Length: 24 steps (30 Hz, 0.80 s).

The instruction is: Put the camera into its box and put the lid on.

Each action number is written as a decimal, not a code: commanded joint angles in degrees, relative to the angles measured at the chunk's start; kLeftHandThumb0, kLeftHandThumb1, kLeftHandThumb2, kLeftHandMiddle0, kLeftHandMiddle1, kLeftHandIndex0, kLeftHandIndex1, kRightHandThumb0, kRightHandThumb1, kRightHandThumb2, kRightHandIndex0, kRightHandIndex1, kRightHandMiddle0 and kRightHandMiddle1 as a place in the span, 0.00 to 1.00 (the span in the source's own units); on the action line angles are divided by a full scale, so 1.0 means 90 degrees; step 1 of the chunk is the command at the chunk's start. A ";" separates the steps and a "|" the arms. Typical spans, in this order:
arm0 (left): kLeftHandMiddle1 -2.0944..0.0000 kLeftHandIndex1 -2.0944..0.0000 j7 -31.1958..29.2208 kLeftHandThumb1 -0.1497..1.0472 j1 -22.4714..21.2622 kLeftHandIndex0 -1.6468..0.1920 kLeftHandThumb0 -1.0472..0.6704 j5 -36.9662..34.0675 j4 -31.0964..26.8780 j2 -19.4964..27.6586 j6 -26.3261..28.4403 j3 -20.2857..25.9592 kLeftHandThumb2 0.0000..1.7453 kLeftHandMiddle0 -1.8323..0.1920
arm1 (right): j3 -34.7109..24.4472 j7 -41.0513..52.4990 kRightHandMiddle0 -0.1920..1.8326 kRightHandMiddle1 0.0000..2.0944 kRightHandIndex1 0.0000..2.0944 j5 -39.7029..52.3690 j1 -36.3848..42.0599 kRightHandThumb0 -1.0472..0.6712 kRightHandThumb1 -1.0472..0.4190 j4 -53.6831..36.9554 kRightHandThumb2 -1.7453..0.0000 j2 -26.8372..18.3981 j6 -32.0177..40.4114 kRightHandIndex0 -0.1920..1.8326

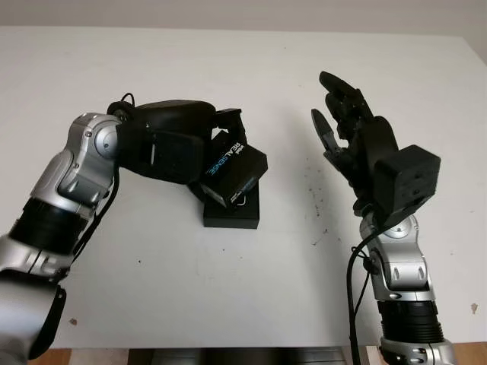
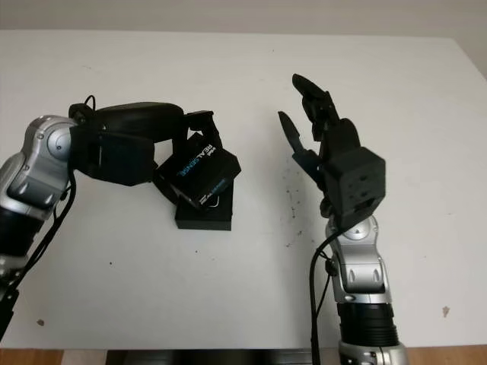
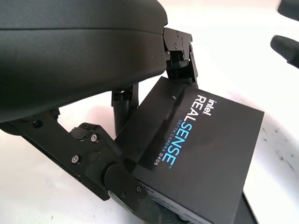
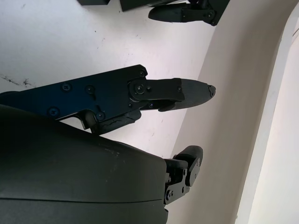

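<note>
near the middle of the white table (image 1: 228,289), the left hand (image 1: 199,148) holds the black rectangular cardboard lid printed "intel realsense" (image 1: 237,169), its fingers (image 3: 180,56) clamped on the lid's edges. the lid hangs tilted just above the flat black box base (image 1: 234,214), which lies on the table right under it; one lid corner looks close to the base, but i cannot tell whether they touch. whether the camera already lies inside the base is hidden by the lid.

to the right, well apart from the box, the right hand (image 1: 344,125) is raised above the table, open and holding nothing.

the lid looks light and stiff, with smooth, probably slippery printed faces, so a pinch across its short side walls seems safer than pressing its broad top. being thin card, it would likely dent under a hard squeeze. it probably needs levelling and squaring to the base before it slides down; the free hand could steady the light base.
</note>
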 commanded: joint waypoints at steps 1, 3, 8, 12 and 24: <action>0.24 0.29 -0.0208 1.00 -0.0042 0.80 0.46 0.0099 -0.0424 0.0055 0.0491 0.0028 0.15 0.73 | 0.0009 -0.0038 0.12 0.24 0.11 -0.0022 0.0028 0.27 0.00 -0.0017 0.81 0.0023 -0.0068 0.12; 0.25 0.27 -0.0418 1.00 -0.0087 0.77 0.45 0.0142 -0.0639 0.0084 0.0939 0.0014 0.16 0.71 | 0.0031 -0.0052 0.12 0.24 0.11 -0.0051 0.0035 0.26 0.00 0.0018 0.80 0.0013 -0.0138 0.13; 0.19 0.18 -0.0989 1.00 -0.0223 0.72 0.45 0.0181 -0.1015 0.0141 0.2060 -0.0034 0.19 0.66 | 0.0061 -0.0075 0.12 0.24 0.10 -0.0075 0.0052 0.26 0.00 0.0020 0.80 0.0023 -0.0182 0.14; 0.14 0.14 -0.1562 1.00 -0.0292 0.70 0.44 0.0246 -0.1381 0.0269 0.3122 -0.0151 0.20 0.62 | 0.0061 -0.0055 0.12 0.25 0.09 -0.0007 0.0051 0.27 0.00 0.0035 0.80 0.0061 -0.0221 0.15; 0.15 0.19 -0.1935 1.00 -0.0283 0.71 0.45 0.0130 -0.1974 0.0533 0.4970 -0.0444 0.18 0.64 | 0.0127 -0.0104 0.12 0.24 0.08 -0.0042 0.0101 0.27 0.00 0.0068 0.81 0.0111 -0.0291 0.16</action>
